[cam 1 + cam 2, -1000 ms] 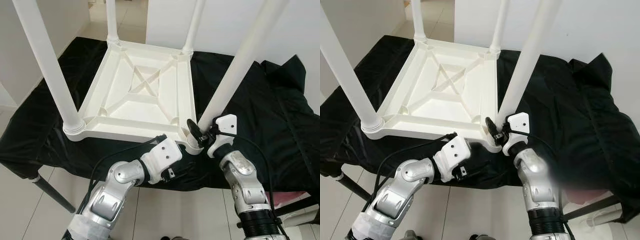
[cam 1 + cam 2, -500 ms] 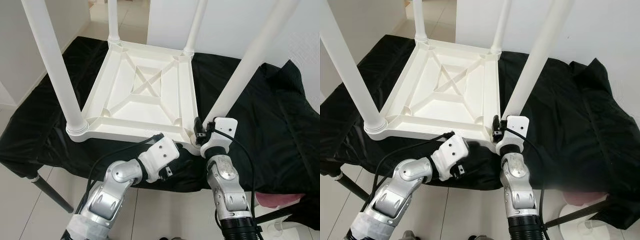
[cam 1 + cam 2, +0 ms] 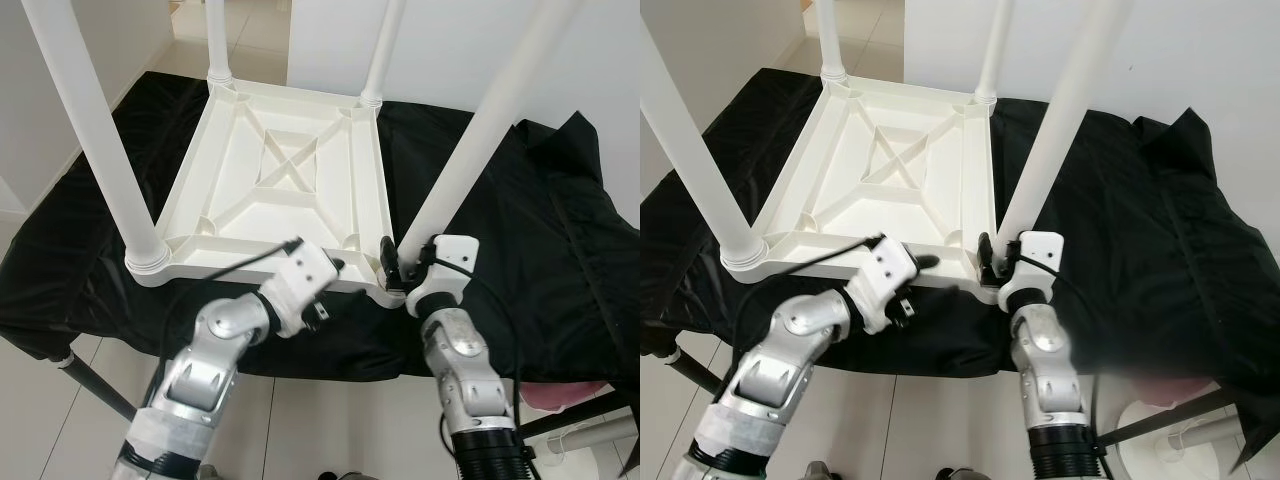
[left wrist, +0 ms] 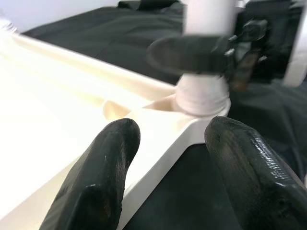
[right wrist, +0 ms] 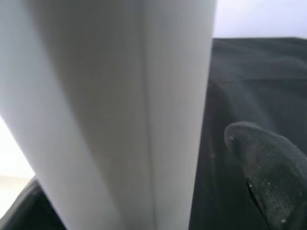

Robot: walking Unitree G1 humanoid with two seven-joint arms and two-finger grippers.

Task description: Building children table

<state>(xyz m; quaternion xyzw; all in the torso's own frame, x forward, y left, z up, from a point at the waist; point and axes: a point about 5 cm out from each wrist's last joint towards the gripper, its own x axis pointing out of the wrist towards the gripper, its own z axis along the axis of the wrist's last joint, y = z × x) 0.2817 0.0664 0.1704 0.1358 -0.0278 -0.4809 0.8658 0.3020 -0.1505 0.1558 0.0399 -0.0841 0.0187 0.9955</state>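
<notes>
A white children's table [image 3: 270, 190] lies upside down on a black cloth, its legs pointing up. My right gripper [image 3: 402, 264] is open around the base of the near-right leg [image 3: 470, 150], just above its corner socket. In the right wrist view that leg [image 5: 120, 105] sits close against one black finger [image 5: 264, 177]. My left gripper [image 3: 332, 268] is open at the table's front rim, a little left of the same corner. In the left wrist view its fingers [image 4: 100, 172] straddle the white rim [image 4: 163, 139], facing the leg base [image 4: 201, 91].
The black cloth [image 3: 540, 230] covers a work table and hangs over its front edge. The near-left leg [image 3: 95, 130] and two far legs stand upright. Pale floor tiles lie below, with a dark table leg [image 3: 95, 385] at the lower left.
My left gripper has shifted a little at the table's front rim. The right gripper stays at the leg base, with its wrist turned.
</notes>
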